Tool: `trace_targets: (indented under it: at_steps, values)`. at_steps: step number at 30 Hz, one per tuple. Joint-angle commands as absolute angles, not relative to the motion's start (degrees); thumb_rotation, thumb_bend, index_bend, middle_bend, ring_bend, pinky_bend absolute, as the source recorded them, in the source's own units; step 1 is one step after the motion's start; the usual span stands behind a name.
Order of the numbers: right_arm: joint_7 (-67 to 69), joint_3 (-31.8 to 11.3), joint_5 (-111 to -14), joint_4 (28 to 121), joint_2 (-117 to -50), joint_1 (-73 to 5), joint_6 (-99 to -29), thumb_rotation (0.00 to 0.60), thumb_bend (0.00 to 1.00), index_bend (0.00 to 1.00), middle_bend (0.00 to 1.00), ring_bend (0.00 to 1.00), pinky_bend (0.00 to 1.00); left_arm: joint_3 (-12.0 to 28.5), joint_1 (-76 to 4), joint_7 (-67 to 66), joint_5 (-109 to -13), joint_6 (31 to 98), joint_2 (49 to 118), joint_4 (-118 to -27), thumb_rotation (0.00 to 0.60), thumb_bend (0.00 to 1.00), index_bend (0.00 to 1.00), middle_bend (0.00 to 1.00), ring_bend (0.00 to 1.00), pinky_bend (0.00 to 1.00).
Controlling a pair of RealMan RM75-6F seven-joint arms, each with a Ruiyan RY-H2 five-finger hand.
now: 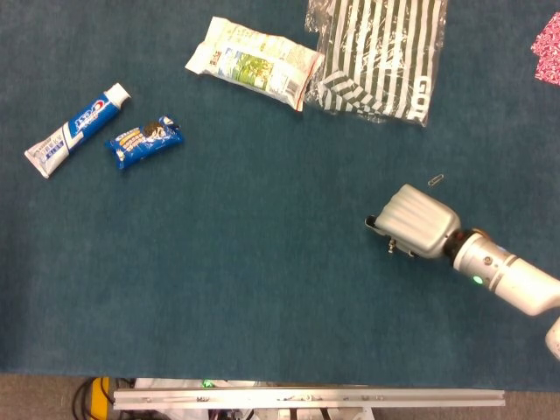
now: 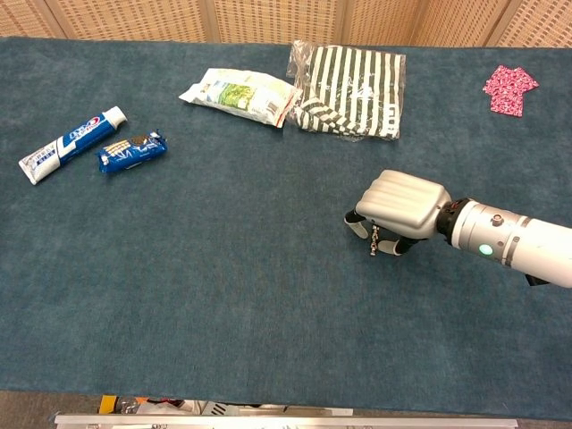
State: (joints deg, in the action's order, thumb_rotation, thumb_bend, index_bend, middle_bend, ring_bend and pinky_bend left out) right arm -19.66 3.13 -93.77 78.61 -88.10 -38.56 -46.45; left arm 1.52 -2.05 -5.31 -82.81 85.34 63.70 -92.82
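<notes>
My right hand hovers low over the blue cloth table at the right, palm down, its fingers curled under with nothing in them. A small metal clip lies on the table just beyond it. Farther back sits a striped garment in a clear bag, with a white and green snack bag to its left. At the far left lie a toothpaste tube and a blue cookie pack. My left hand shows in neither view.
A pink patterned cloth lies at the far right rear. A woven screen stands behind the table. A metal rail runs along the near edge.
</notes>
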Motion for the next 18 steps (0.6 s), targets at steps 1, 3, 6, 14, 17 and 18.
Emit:
trace_targets:
  at_steps: [1,3,6,14,17,18]
  values:
    - [-19.6,3.5,-93.8,79.2,-88.1,-38.7,-46.5,0.600,0.25,0.51,1.00,1.00,1.00,1.6,-2.0,-5.1,-82.7,85.4,63.7,-92.7,0.600,0.19,0.00,0.07,0.06,0.04]
    - [-19.6,3.8,-93.8,79.5,-88.0,-38.8,-46.6,0.600,0.25,0.51,1.00,1.00,1.00,1.6,-2.0,-4.9,-82.6,85.3,63.8,-92.5,0.600,0.19,0.00,0.07,0.06,0.04]
    - [-19.8,4.0,-93.7,79.6,-88.1,-38.9,-46.4,0.600,0.25,0.51,1.00,1.00,1.00,1.5,-2.0,-4.8,-82.6,85.2,63.9,-92.3,0.600,0.19,0.00,0.07,0.06,0.04]
    - [-20.1,4.4,-93.3,79.9,-88.5,-39.3,-46.2,0.600,0.26,0.51,1.00,1.00,1.00,1.6,-1.8,-4.2,-82.5,85.3,64.0,-91.7,0.600,0.19,0.00,0.07,0.06,0.04]
    - [-20.2,4.4,-92.9,79.9,-88.7,-39.6,-45.8,0.600,0.28,0.51,1.00,1.00,1.00,1.6,-1.7,-3.9,-82.6,85.4,64.0,-91.5,0.600,0.19,0.00,0.07,0.06,0.04]
    - [-20.3,4.4,-92.9,79.9,-88.7,-39.6,-45.8,0.600,0.30,0.51,1.00,1.00,1.00,1.6,-1.7,-3.8,-82.6,85.4,64.0,-91.4,0.600,0.19,0.00,0.07,0.06,0.04]
